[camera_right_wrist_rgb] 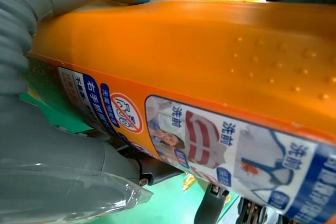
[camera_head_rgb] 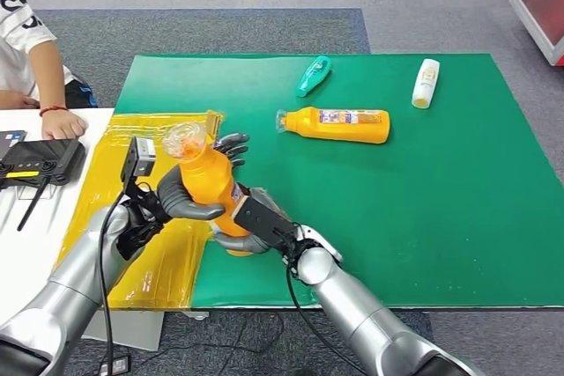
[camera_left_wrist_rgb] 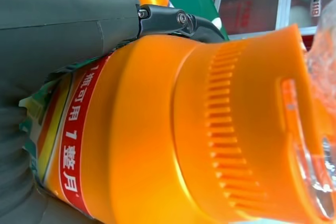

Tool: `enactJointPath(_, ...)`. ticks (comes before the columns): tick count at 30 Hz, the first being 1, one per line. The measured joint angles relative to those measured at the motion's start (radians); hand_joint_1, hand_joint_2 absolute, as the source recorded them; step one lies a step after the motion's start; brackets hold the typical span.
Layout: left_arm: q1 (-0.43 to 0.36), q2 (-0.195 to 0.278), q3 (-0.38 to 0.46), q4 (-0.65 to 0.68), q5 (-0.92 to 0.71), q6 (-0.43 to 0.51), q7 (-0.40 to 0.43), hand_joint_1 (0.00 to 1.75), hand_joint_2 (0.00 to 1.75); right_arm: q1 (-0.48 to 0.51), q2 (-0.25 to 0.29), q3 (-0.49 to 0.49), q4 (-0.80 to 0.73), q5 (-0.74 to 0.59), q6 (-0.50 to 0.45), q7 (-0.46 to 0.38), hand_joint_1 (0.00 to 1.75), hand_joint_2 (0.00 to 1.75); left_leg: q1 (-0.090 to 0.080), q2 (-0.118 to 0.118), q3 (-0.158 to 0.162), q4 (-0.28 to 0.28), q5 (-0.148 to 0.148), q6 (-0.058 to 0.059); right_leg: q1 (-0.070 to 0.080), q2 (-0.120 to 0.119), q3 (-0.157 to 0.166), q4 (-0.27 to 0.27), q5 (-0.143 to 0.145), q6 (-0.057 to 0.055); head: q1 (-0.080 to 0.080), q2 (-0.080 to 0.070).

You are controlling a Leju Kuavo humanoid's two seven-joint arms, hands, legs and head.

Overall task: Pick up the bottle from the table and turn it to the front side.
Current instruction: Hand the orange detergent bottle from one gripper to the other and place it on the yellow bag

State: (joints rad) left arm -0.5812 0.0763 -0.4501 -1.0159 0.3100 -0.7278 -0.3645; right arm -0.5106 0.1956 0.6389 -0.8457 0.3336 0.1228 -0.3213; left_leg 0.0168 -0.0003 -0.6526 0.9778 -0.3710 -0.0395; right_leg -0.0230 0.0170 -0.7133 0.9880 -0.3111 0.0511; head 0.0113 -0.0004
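**Both hands at one orange bottle, held above the mat**

Left hand (camera_head_rgb: 193,195): open around the upper body of the orange bottle (camera_head_rgb: 210,184), thumb across the side facing the camera, dark fingers (camera_head_rgb: 233,143) showing past the far side. Not holding the bottle.

Right hand (camera_head_rgb: 256,226): closed around the lower part of the same bottle, from the robot's right. Holding the bottle.

Orange bottle: roughly upright and leaning slightly, raised over the near left corner of the green mat (camera_head_rgb: 426,200), where the mat meets the yellow sheet (camera_head_rgb: 120,173). Clear cap at the top. The left wrist view shows the ribbed orange neck and a red label band with white characters (camera_left_wrist_rgb: 75,145). The right wrist view shows a printed label with pictures and a prohibition sign (camera_right_wrist_rgb: 126,114).

Other items on the green mat:
- second orange bottle (camera_head_rgb: 339,124), lying on its side, cap toward the robot's left, mid-mat;
- green bottle (camera_head_rgb: 313,75), lying near the far edge;
- white bottle (camera_head_rgb: 426,83), lying toward the far right, well apart from the others.

White table (camera_head_rgb: 26,244), left of the yellow sheet: a black device (camera_head_rgb: 40,160) with an antenna. A person's hand (camera_head_rgb: 63,123) rests beside it.
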Motion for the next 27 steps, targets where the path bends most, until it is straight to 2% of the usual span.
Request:
enactJointPath(10,-0.001,-0.004,0.0,0.0,0.004,0.001,0.004,0.0,1.75,-0.006,0.002,0.009,0.005,-0.001,-0.002,0.003,1.75,1.75,0.0,0.0,0.0,0.0,0.0,0.0,0.0,0.0,0.0,0.0,0.0,0.0,0.0,0.0)
enactJointPath(18,0.0,-0.004,0.0,0.001,0.004,0.007,0.008,0.0,1.75,-0.008,0.005,0.03,0.008,0.044,-0.052,0.02,1.75,1.75,0.0,0.0,0.0,0.0,0.0,0.0,0.0,0.0,0.0,0.0,0.0,0.0,0.0,0.0)
enactJointPath(27,0.005,0.0,0.0,0.0,0.004,0.008,0.018,0.0,1.75,-0.008,0.006,0.036,0.018,0.056,-0.067,0.024,1.75,1.75,0.0,0.0,0.0,0.0,0.0,0.0,0.0,0.0,0.0,0.0,0.0,0.0,0.0,0.0)
